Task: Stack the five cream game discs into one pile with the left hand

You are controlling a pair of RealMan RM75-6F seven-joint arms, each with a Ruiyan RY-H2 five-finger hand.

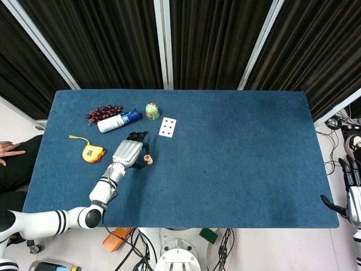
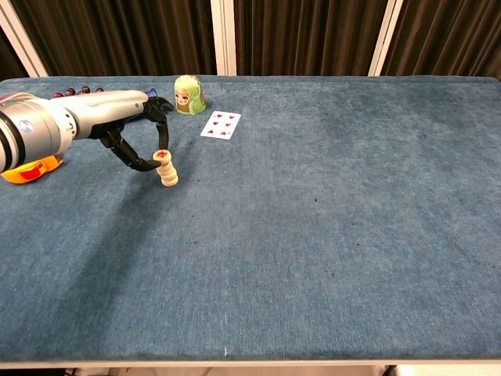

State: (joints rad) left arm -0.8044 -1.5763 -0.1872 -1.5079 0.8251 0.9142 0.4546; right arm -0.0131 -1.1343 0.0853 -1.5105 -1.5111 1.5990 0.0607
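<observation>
Left hand (image 2: 133, 133) pinches the top disc (image 2: 161, 154) onto the pile (image 2: 167, 171), so it should square it up and let go gently.
</observation>
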